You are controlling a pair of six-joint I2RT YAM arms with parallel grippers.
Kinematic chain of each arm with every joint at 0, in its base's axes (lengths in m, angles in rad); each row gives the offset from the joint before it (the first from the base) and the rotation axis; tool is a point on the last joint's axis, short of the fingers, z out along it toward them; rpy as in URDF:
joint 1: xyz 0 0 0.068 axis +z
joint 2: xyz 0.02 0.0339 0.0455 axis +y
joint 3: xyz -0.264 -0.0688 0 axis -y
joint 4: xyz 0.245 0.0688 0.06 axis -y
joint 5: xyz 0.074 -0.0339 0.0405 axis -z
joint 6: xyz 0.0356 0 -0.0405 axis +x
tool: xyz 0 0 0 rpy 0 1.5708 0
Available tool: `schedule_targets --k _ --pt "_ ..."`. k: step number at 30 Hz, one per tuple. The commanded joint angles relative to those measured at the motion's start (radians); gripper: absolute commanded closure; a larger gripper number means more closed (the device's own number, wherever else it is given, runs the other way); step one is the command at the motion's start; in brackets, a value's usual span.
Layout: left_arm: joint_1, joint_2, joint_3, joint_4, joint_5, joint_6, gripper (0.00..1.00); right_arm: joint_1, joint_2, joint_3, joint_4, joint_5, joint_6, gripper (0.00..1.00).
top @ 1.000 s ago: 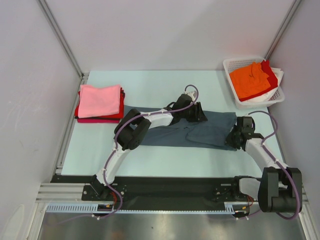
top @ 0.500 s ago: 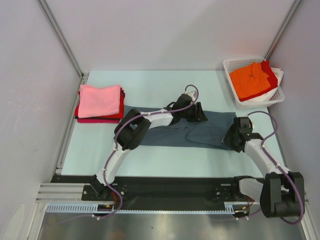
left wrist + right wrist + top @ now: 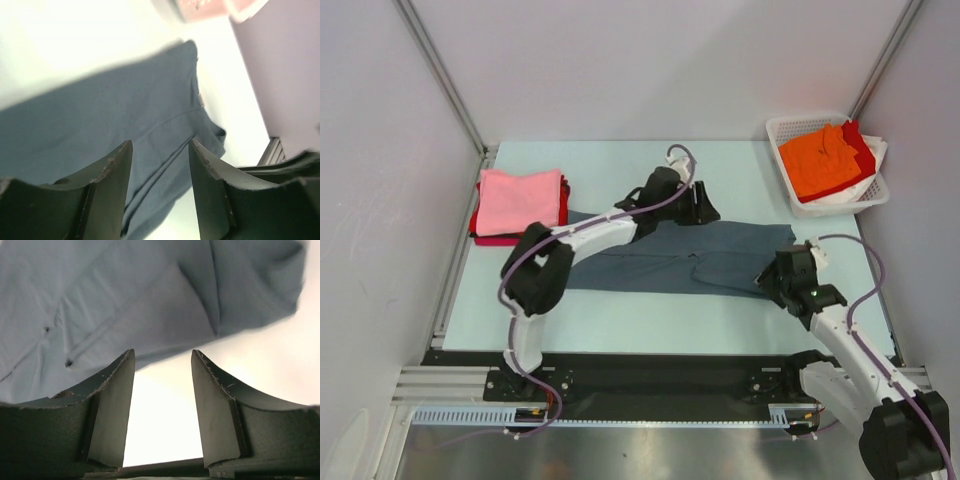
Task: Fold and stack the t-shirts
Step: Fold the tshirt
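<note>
A stack of folded tees (image 3: 518, 203), pink on top, sits at the far left of the counter (image 3: 620, 170). The slate blue-grey tee (image 3: 650, 262) lies flat across the middle. The left claw (image 3: 160, 147) hangs spread and empty over its far edge. The right claw (image 3: 162, 356), also spread and empty, hovers just off its near right corner.

One shirt (image 3: 720, 262) is slate-blue, the stack (image 3: 518, 200) pink over red, the basket (image 3: 782, 128) white.

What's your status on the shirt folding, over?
Left gripper open, empty, above blue-grey t-shirt. Right gripper open, empty, at its near right corner. Shirt lies flat, partly folded. Nothing in the way.
</note>
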Motion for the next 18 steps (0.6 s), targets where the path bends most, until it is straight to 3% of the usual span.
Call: schedule_targets --k 1,8,18 --pt "0.048 -0.186 -0.089 0.002 -0.068 0.047 0.45 0.056 -0.07 -0.121 0.036 0.035 0.229 0.46" --pt "0.117 -0.427 -0.297 0.001 -0.123 0.038 0.45 0.094 -0.069 -0.233 0.201 0.069 0.405 0.45" --pt "0.203 -0.71 -0.57 -0.014 -0.168 0.027 0.45 0.099 -0.027 -0.339 0.372 0.184 0.481 0.46"
